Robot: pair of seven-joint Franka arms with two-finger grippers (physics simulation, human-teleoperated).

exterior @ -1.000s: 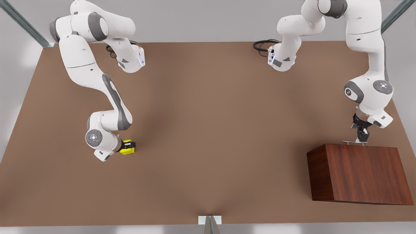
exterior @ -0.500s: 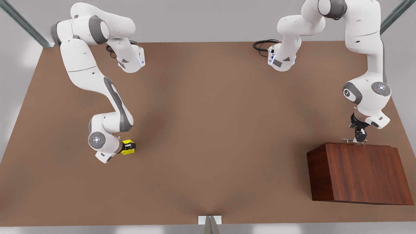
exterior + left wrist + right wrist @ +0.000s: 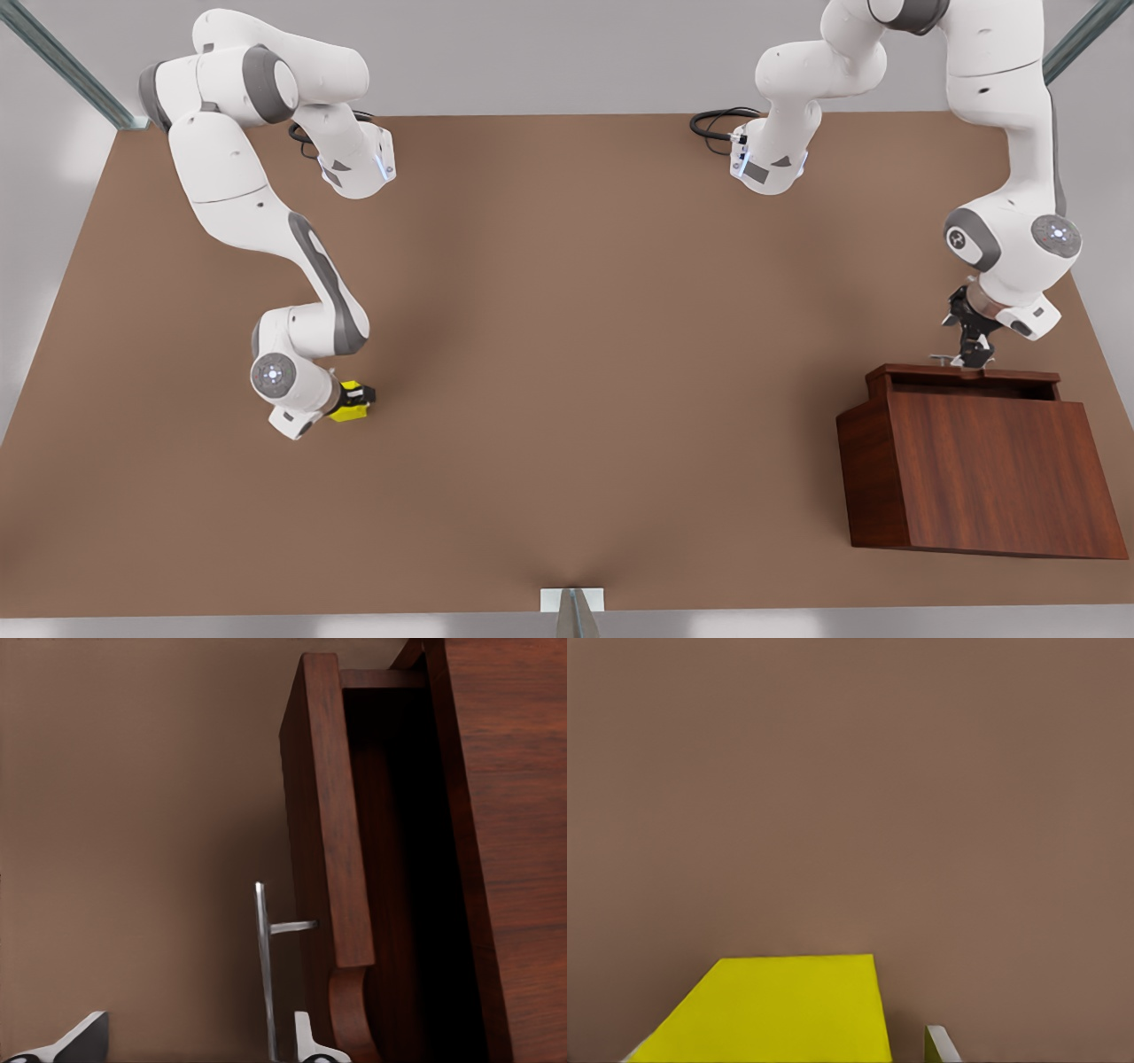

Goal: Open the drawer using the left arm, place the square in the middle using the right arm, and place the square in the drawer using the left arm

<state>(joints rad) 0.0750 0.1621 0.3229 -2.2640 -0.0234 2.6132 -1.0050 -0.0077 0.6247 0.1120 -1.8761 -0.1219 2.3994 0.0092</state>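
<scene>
Drawer (image 3: 963, 379) stands partly out of the cabinet (image 3: 992, 478), its long axis running across the front view, its front panel facing the far edge of the worktop (image 3: 567, 354). A second ago it was shut flush; half a second ago barely started. Now a dark gap shows behind the front panel. In the left wrist view the drawer (image 3: 328, 815) interior is shadowed and I cannot tell whether it holds anything.

My left tool (image 3: 970, 354) is at the handle (image 3: 952, 360), at the front view's right. In the left wrist view the silver bar (image 3: 261, 966) stands between my fingertips (image 3: 306, 1041), which stand well apart. That arm has drawn back toward the worktop's far edge along with the drawer.

Square (image 3: 352, 400) sits at the front view's left, on or just above the worktop, well apart from the cabinet, about where it was earlier. My open right tool (image 3: 353, 400) straddles it, fingers on either side. The right wrist view shows the yellow top face (image 3: 780, 1010) close under the camera, a fingertip (image 3: 941, 1045) just beside its edge. The right wrist has shifted slightly toward the front view's right.
</scene>
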